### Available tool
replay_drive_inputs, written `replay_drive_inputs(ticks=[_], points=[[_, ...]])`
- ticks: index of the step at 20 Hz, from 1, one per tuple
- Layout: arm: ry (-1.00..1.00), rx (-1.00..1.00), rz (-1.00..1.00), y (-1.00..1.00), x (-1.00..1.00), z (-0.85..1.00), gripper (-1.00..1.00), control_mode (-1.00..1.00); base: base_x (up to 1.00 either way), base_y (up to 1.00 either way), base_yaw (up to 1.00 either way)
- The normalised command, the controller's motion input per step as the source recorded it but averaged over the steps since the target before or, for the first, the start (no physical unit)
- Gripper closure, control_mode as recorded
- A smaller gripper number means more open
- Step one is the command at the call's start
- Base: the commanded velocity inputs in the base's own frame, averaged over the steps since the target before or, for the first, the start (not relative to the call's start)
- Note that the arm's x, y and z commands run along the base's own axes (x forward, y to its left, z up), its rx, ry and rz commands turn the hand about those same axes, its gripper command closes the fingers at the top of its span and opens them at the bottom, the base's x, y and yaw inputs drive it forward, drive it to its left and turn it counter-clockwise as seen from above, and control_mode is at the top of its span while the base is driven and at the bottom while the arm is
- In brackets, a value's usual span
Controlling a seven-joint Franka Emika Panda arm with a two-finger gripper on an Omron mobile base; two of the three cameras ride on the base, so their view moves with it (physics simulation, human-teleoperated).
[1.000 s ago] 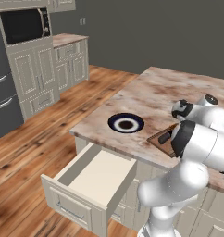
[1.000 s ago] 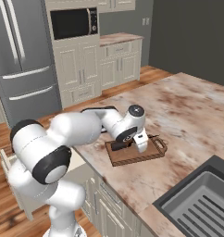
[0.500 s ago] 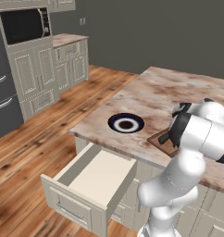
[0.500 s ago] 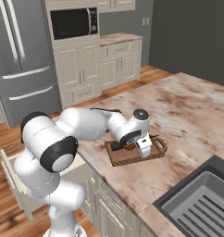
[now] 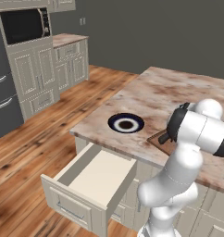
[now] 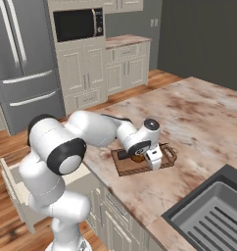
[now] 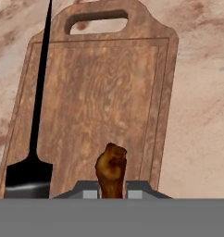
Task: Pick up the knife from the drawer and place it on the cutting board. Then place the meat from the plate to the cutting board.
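Observation:
The brown wooden cutting board [image 7: 100,97] lies on the counter under my hand, its handle hole at the top of the hand view. The knife [image 7: 33,152] rests along the board's left edge, with its black handle at the lower left and its thin blade pointing toward the handle hole. My gripper [image 7: 111,189] is shut on the reddish-brown meat [image 7: 111,166], held just above the board's near end. From the right base view the gripper [image 6: 151,164] hangs over the cutting board [image 6: 132,166]. The navy-rimmed plate [image 5: 126,123] sits on the counter left of the board. The drawer [image 5: 97,173] stands open.
A sink [image 6: 213,215] is set into the counter at the right. The open drawer [image 6: 12,181] juts out below the counter edge beside my base. A fridge [image 6: 22,59] and cabinets with a microwave [image 6: 76,24] stand across the wooden floor.
My hand, still shut on the meat, has shifted slightly right and down over the board, and the elbow has swung round. The knife, plate and drawer have not moved.

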Motion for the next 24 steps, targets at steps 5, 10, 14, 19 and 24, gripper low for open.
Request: replay_drive_inputs(ticks=[5, 10, 14, 19, 24], points=[[0.0, 0.0, 0.0, -0.03, -0.02, 0.0, -1.0, -1.0, 0.0, 0.0, 0.0], [0.0, 0.0, 0.0, -0.12, -0.1, 0.11, -1.0, -1.0, 0.0, 0.0, 0.0], [0.0, 0.0, -0.01, -0.03, -0.27, 0.39, -1.0, -1.0, 0.0, 0.0, 0.0], [0.0, 0.0, -0.05, 0.04, -0.46, 0.53, -1.0, -1.0, 0.0, 0.0, 0.0], [0.0, -0.04, -0.11, 0.44, -0.61, 0.49, -1.0, -1.0, 0.0, 0.0, 0.0]])
